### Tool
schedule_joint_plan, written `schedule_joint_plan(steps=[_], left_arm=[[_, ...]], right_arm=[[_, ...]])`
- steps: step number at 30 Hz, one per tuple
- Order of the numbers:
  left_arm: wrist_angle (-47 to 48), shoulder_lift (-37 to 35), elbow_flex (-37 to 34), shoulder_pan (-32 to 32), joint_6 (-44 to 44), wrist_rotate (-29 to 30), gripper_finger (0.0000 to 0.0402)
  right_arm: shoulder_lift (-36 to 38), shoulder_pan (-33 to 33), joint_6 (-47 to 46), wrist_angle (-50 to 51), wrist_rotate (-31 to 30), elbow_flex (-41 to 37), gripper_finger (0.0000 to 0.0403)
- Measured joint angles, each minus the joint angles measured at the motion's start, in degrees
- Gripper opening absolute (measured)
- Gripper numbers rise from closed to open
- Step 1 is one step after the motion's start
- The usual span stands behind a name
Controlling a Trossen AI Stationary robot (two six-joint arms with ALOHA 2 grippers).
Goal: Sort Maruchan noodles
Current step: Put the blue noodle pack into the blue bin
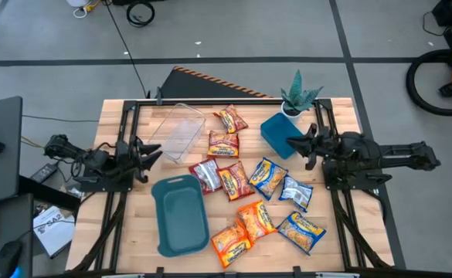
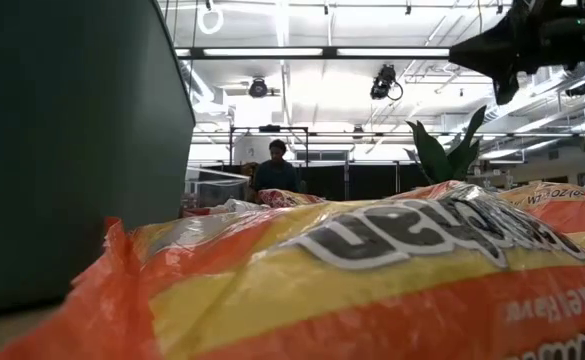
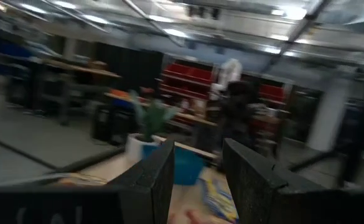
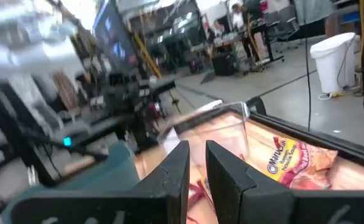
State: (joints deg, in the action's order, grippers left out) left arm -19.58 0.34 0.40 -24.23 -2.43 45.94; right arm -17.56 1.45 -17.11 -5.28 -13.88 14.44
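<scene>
Two grippers, both empty and up off the table. Your left gripper (image 1: 154,154) sits at the table's left edge, fingers (image 3: 154,180) parted with a clear gap, nothing between them. Your right gripper (image 1: 295,143) is at the right side, over the small teal tray (image 1: 276,133), fingers (image 4: 175,168) nearly together with only a narrow slot, also holding nothing.

Noodle packets (image 1: 245,185) are all loose on the wood, spread down the middle between the two arms: red ones (image 1: 224,144) nearest the clear plastic bin (image 1: 178,131), blue-and-yellow ones (image 1: 268,176) toward your right arm, orange ones (image 1: 255,219) toward the front edge. The large teal tray (image 1: 181,215) lies front left, nothing in it, one red packet just beside its far corner. Potted plant (image 1: 299,96) stands at the back right corner. In the low view an orange packet (image 2: 372,280) fills the foreground; a person (image 2: 275,170) is in the room far behind.
</scene>
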Motion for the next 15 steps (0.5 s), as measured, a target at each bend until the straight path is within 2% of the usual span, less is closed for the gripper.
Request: schedule_joint_plan(steps=[3,8,10,12,15], left_arm=[[0.05,0.02,0.0,0.02,0.49,2.47,0.0142],[-0.43,0.02,0.0,0.0,-2.02,2.57,0.0142],[-0.28,0.02,0.0,0.0,-4.21,0.65,0.0142],[-0.34,0.02,0.19,0.02,-4.16,-3.65,0.0142],[0.4,0.03,1.74,0.0,-4.72,-6.14,0.0142]], right_arm=[[-6.57,0.24,1.89,1.73,1.37,2.98,0.0059],[-19.32,0.2,2.96,5.51,3.99,8.25,0.0059],[-24.14,0.08,3.56,9.4,4.97,11.43,0.0059],[-28.5,-0.19,4.56,13.91,4.95,14.94,0.0059],[-34.79,-0.24,6.33,21.04,4.78,20.22,0.0059]])
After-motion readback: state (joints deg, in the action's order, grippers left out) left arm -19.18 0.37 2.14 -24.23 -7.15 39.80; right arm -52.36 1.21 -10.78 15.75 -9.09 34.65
